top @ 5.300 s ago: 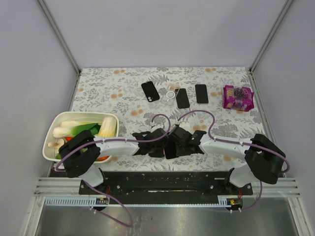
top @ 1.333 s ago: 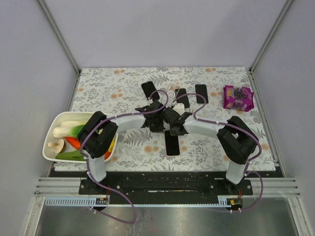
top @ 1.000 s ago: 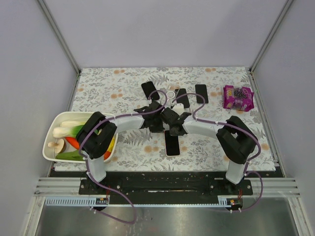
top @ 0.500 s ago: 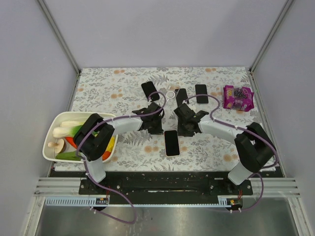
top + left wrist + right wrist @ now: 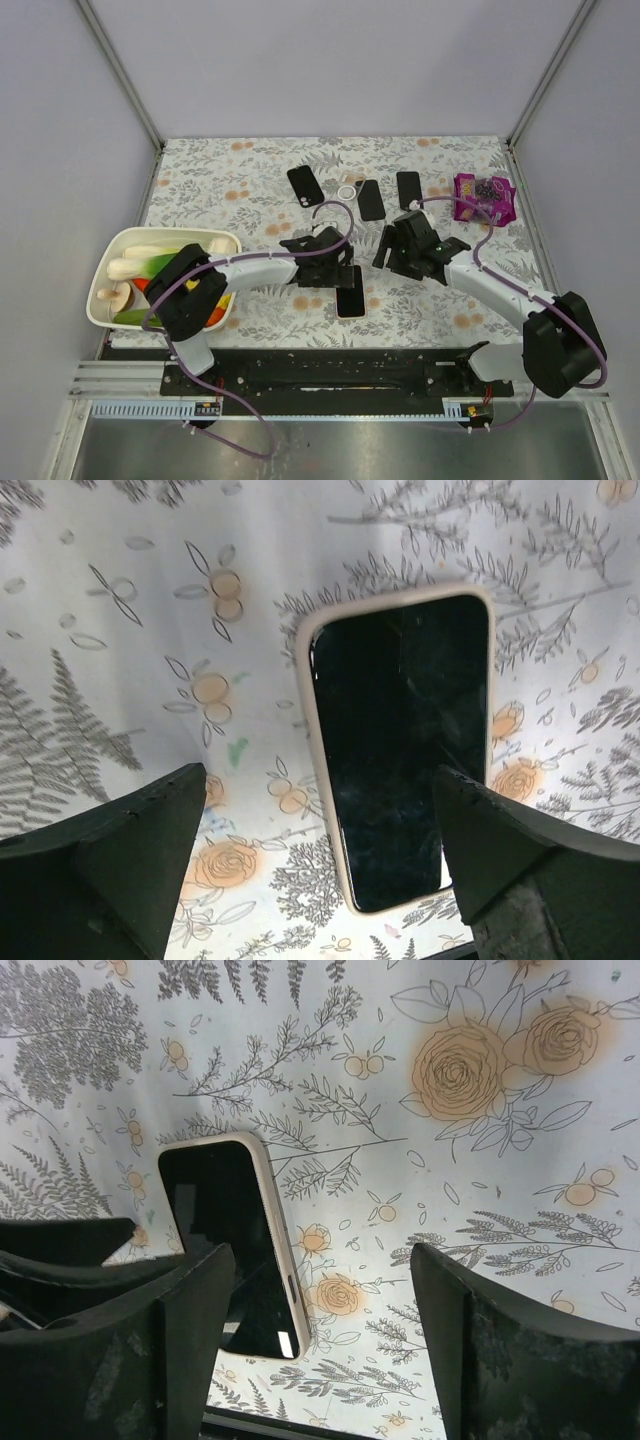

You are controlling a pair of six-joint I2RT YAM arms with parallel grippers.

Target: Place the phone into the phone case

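Observation:
The phone [image 5: 350, 290] lies flat on the floral tablecloth, screen up and dark, seated inside a cream phone case whose rim [image 5: 306, 720] frames it. In the left wrist view the phone [image 5: 400, 750] lies beneath and between the wide-spread fingers of my left gripper [image 5: 320, 880], which is open and apart from it. From above, my left gripper [image 5: 333, 268] hovers over the phone's far end. My right gripper [image 5: 397, 252] is open to the phone's right. In the right wrist view the cased phone [image 5: 225, 1250] lies by the left finger [image 5: 110, 1350], and the right gripper [image 5: 320, 1350] holds nothing.
Three dark phones [image 5: 305, 185], [image 5: 371, 200], [image 5: 409, 190] and a small ring [image 5: 346, 192] lie at the back of the table. A purple packet [image 5: 484, 197] sits at the back right. A white basket [image 5: 112, 310] of vegetables stands at the left edge.
Both grippers have gone from shut to open and drawn apart. The right arm swung away to the right. The cased phone has stayed where it lay.

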